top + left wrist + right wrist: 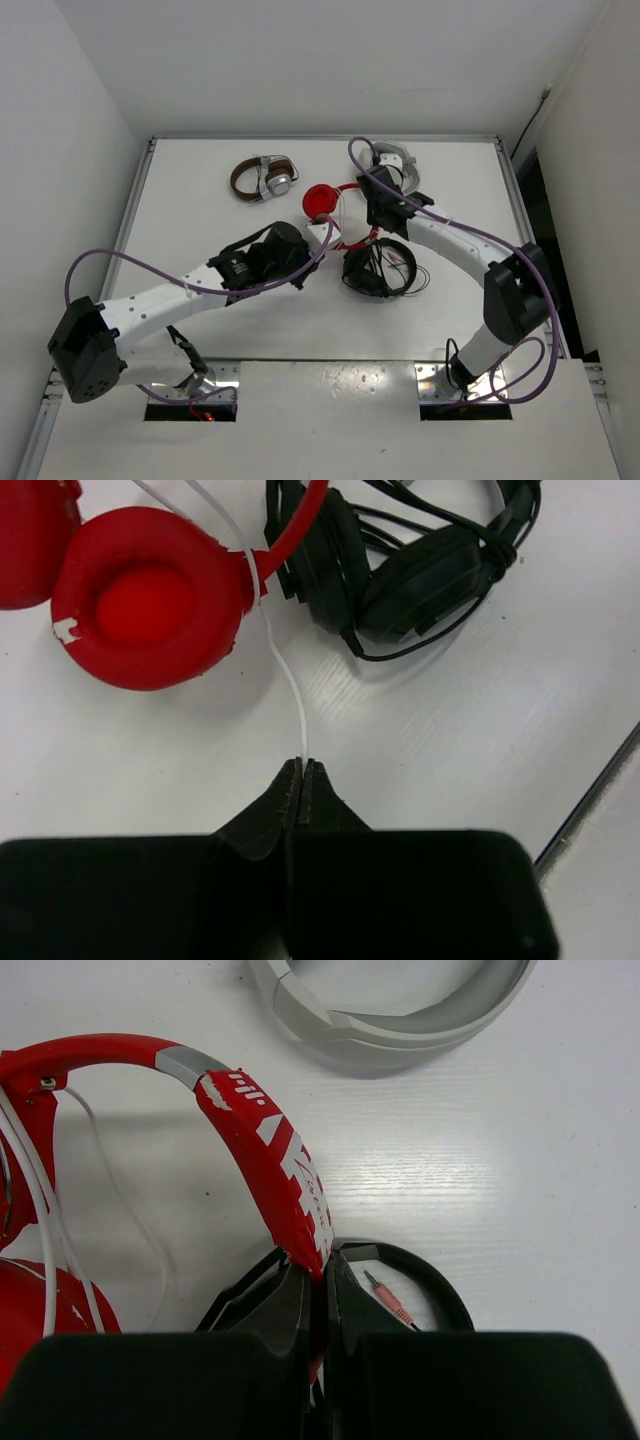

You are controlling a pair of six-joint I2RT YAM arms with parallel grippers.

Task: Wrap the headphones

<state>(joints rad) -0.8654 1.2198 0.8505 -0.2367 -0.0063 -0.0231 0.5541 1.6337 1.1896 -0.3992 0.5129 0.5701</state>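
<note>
two grips on the red headphones (pixel 321 200), mid table (pixel 200 200): left gripper (pixel 302 770) closed on the white cable (pixel 290 685) near an ear cup (pixel 150 605), right gripper (pixel 325 1260) clamped on the headband (pixel 272 1145) beside black headphones (pixel 420 575).

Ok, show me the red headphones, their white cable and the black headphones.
red headphones (pixel 150 610): left wrist view, middle of the ear cup pad.
white cable (pixel 293 685): left wrist view, bare stretch below the red cup.
black headphones (pixel 420 580): left wrist view, on the ear cup.
</note>
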